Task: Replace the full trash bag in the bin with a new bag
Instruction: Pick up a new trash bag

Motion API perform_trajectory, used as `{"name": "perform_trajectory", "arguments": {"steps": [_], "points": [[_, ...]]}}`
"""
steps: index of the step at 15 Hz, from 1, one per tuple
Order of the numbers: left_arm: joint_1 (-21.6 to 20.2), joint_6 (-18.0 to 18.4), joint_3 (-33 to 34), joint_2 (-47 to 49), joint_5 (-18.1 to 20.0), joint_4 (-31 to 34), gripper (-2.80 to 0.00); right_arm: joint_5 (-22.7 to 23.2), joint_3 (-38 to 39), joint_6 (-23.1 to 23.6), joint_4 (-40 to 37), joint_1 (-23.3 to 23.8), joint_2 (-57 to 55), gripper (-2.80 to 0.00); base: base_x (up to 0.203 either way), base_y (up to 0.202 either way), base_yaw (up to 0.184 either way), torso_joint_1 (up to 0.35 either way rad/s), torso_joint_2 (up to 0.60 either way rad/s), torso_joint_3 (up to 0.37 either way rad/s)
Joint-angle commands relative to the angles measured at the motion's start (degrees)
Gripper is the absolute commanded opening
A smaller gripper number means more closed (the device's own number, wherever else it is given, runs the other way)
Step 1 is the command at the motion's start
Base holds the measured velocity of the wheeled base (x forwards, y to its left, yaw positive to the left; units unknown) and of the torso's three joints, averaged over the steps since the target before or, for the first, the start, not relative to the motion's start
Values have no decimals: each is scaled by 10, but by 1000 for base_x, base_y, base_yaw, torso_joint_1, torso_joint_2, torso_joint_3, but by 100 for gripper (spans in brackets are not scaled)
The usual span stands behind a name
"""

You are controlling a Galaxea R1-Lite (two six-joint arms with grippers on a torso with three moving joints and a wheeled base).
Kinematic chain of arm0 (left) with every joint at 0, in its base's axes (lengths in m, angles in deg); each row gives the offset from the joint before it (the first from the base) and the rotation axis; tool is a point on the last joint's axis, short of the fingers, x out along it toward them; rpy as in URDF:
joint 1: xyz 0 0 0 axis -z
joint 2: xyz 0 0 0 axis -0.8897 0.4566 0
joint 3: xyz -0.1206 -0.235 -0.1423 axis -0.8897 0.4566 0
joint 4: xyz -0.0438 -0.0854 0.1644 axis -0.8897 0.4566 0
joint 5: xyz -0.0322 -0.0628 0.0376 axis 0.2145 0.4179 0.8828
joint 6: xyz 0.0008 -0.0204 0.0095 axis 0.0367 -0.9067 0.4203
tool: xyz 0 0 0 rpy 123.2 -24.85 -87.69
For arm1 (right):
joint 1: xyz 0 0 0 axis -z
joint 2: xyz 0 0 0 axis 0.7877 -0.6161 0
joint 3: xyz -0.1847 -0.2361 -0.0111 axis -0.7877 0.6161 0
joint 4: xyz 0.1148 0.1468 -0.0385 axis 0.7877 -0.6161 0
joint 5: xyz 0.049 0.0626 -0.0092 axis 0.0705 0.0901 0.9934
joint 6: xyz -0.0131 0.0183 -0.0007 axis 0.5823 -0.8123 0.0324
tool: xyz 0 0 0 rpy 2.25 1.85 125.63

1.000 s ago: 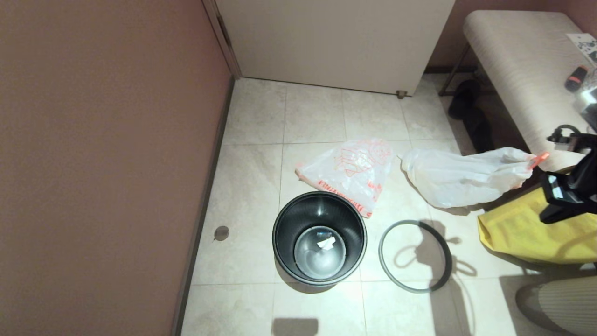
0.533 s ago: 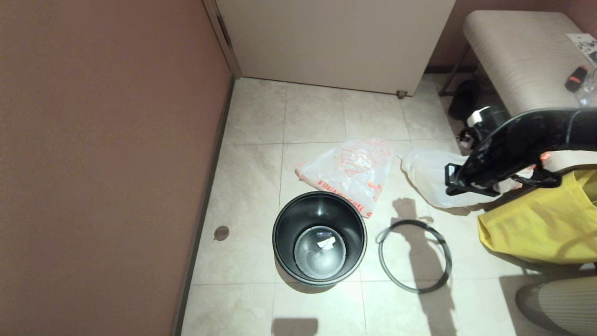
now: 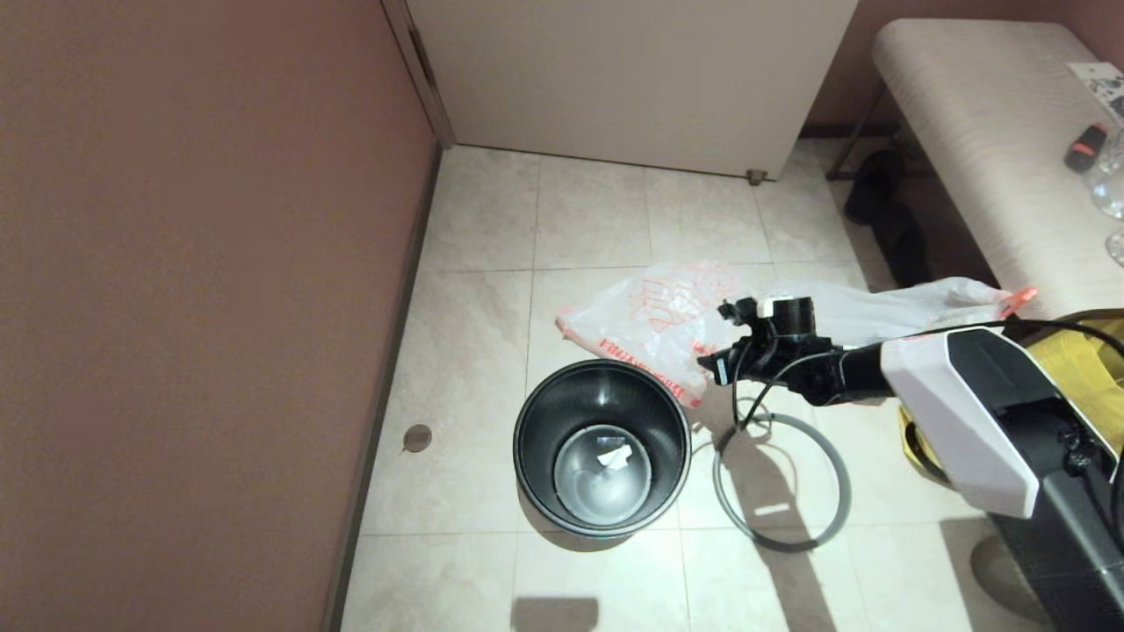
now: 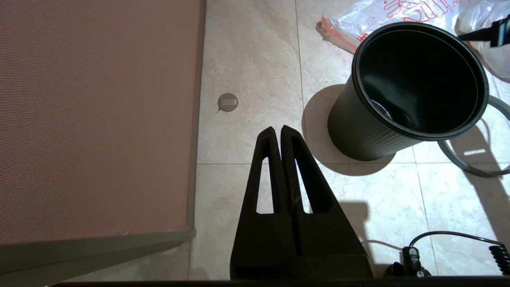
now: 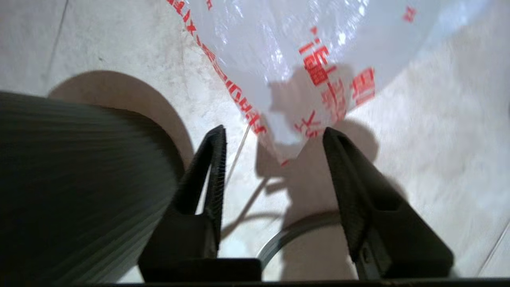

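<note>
Head view, taken from near to far: the grey hoop point(image 3: 781, 481) is lying flat on the floor tiles, just beside the bin point(image 3: 601, 446), which is standing upright and unlined, with only a pale scrap seen at its bottom. Past the hoop, the right claw point(image 3: 713, 364) is being held low over the floor, reached in from the robot's right. In the right wrist view its jaws are standing about half open with nothing between them, and the near corner of the new bag point(image 5: 295, 75) is lying just ahead of the fingertips, roughly centred in the gap. The new bag is spread flat behind the bin, its long axis running away from the claw toward the door. Judged from this, a descent to the new bag's near corner is being called for before closing. The right arm is much the nearer; the left claw point(image 4: 281, 133) is parked, pressed shut and empty. Farthest right, the full trash bag point(image 3: 913, 307) is resting beside the yellow bag point(image 3: 1084, 364)
</note>
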Motion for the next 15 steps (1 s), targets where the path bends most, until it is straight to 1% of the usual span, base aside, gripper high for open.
{"name": "perform_trajectory", "arguments": {"steps": [1,2,4,7,9,11,15], "points": [[0,0,0,0,0,0,-280,27,-3,63,39,-4,-47,0,0,0,0,0,0,0],[0,0,0,0,0,0,-280,39,-3,78,39,1,-49,0,0,0,0,0,0,0],[0,0,0,0,0,0,-280,46,-5,128,42,8,-72,0,0,0,0,0,0,0],[0,0,0,0,-1,0,-280,47,-8,166,40,6,-101,0,0,0,0,0,0,0],[0,0,0,0,-1,0,-280,30,-12,173,34,0,-102,0,0,0,0,0,0,0],[0,0,0,0,0,0,-280,17,-13,172,34,-19,-94,0,0,0,0,0,0,0],[0,0,0,0,0,0,-280,-44,-12,169,45,-43,-34,0,0,0,0,0,0,0]]}}
